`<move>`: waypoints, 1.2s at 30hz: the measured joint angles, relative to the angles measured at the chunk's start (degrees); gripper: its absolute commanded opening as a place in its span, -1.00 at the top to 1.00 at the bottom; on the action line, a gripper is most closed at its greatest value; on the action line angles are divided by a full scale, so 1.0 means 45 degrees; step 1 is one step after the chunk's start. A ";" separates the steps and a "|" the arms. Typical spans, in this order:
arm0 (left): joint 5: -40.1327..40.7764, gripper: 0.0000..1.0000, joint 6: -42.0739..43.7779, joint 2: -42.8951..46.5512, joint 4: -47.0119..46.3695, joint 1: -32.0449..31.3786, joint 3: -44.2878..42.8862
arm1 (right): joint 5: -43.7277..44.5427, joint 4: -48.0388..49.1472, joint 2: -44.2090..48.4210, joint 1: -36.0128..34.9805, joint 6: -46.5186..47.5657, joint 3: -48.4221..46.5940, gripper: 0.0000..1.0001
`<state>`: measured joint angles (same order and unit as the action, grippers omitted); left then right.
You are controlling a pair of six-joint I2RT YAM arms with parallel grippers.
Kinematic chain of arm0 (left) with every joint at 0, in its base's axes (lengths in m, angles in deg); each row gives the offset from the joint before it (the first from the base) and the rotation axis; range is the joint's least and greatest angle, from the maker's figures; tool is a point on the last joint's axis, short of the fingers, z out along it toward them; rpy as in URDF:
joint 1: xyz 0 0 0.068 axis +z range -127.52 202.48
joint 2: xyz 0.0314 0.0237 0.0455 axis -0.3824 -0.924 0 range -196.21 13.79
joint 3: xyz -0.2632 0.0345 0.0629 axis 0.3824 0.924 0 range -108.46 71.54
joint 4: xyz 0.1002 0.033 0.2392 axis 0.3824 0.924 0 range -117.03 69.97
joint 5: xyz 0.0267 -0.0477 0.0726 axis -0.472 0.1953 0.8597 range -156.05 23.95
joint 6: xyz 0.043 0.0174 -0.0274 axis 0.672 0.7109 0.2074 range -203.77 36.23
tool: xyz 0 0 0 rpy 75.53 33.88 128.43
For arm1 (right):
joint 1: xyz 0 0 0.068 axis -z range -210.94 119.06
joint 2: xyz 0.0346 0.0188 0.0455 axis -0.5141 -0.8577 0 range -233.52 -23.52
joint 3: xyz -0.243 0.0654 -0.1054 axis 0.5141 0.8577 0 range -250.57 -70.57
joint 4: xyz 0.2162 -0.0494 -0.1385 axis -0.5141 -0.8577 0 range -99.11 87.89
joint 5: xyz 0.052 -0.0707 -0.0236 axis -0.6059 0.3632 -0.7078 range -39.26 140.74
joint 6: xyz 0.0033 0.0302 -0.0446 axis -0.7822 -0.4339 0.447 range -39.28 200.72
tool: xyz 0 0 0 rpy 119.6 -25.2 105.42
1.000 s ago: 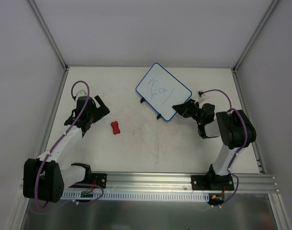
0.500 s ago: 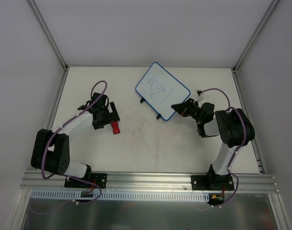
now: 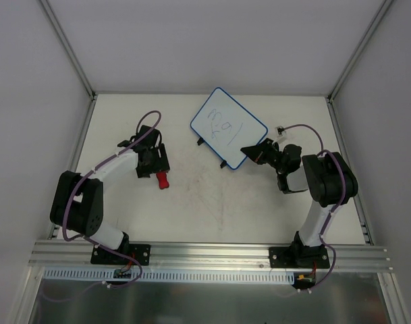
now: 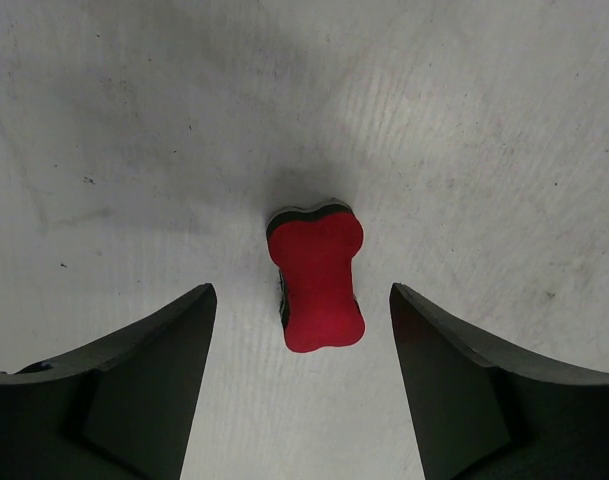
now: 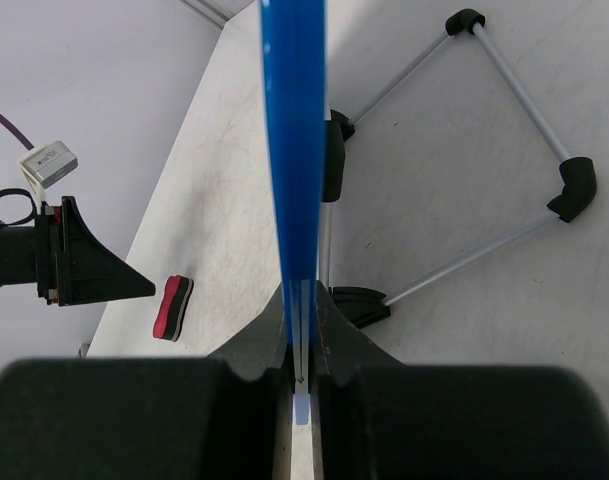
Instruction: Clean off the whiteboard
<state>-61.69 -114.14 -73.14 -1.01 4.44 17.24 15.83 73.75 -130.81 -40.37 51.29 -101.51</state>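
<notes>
The whiteboard is white with a blue rim and dark marker scribbles, at the back middle of the table. My right gripper is shut on its near corner; the right wrist view shows the blue rim edge-on, clamped between my fingers, with the stand's black feet and thin rods to the right. The red bone-shaped eraser lies flat on the table left of the middle. My left gripper is open right above it; in the left wrist view the eraser lies ahead of the gap between the spread jaws, untouched.
The eraser also shows in the right wrist view, with the left gripper's black finger and a small white connector behind it. Grey walls with metal posts close in the table on three sides. An aluminium rail runs along the near edge.
My left arm has swung right and toward the eraser, its open gripper now over it. The right gripper has kept its hold on the board's corner, which shifted only slightly.
</notes>
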 measured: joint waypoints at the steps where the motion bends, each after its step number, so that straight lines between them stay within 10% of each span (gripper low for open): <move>1: 0.0044 -0.43 -0.0005 -0.0092 0.0073 -0.0019 -0.0044 | 0.0000 0.0005 -0.0005 0.0000 0.0000 0.0000 1.00; 29: 0.0850 -0.01 -0.0792 -0.1787 0.0627 -0.0840 -0.0627 | -0.0015 0.0049 -0.0034 0.0005 -0.0034 -0.0005 0.99; 36: 0.0821 0.70 -0.0889 -0.1787 0.0631 -0.0923 -0.0743 | -0.0024 0.0049 -0.0039 0.0029 -0.0083 -0.0005 1.00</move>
<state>-57.99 -118.14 -81.19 1.83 0.29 13.89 15.72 73.96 -130.98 -40.24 50.92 -101.53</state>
